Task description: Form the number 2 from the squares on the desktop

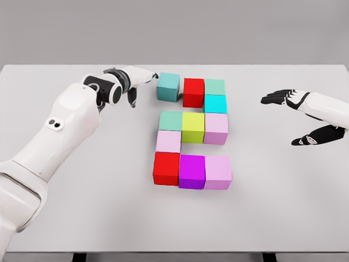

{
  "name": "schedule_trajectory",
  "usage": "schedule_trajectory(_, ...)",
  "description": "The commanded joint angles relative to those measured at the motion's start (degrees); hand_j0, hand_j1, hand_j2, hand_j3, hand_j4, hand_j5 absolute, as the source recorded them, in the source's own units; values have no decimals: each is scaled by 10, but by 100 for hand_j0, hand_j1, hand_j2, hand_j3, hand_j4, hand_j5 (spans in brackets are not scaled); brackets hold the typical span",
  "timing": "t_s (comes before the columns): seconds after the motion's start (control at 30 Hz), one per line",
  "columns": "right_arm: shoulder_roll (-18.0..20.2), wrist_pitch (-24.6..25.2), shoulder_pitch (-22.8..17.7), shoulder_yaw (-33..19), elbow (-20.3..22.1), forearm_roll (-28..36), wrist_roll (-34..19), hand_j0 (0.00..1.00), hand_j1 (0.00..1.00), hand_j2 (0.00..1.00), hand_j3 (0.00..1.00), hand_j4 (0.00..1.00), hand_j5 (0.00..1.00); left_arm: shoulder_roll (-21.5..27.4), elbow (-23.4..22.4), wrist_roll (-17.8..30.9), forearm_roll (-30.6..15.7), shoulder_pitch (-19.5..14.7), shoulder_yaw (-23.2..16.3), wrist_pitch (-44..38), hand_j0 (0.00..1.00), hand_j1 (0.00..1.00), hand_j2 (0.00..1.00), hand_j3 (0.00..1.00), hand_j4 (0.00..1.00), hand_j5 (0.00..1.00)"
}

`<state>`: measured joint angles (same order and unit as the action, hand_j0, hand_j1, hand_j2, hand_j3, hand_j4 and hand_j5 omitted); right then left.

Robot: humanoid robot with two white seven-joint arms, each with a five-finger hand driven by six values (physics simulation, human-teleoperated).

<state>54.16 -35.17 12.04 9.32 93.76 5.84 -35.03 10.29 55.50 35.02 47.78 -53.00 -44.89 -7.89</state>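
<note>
Coloured cubes lie on the grey table (pixel 283 207) in the shape of a 2. The top row has a teal cube (pixel 168 87), a red cube (pixel 193 91) and a green cube (pixel 215 87), with a cyan cube (pixel 215 103) below the green one. The middle row holds a green cube (pixel 170 120), a yellow-green cube (pixel 193 126) and a pink cube (pixel 216 128). A pale pink cube (pixel 168 141) leads down to a red cube (pixel 166 168), a purple cube (pixel 192 171) and a pink cube (pixel 218 172). My left hand (pixel 143 76) is open, fingertips just left of the teal cube. My right hand (pixel 292 117) hovers open at the right.
</note>
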Motion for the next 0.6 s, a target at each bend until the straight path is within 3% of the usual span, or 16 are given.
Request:
schedule_trajectory(0.0, 1, 2, 0, 0, 0, 4, 0, 100, 100, 100, 100, 100, 100, -1, -6, 0, 1, 0, -7, 4, 100, 100, 100, 100, 100, 100)
schedule_trajectory(0.57, 0, 2, 0, 0, 0, 3, 0, 100, 100, 100, 100, 100, 100, -4, -14, 0, 2, -1, -13, 21, 100, 100, 100, 100, 100, 100)
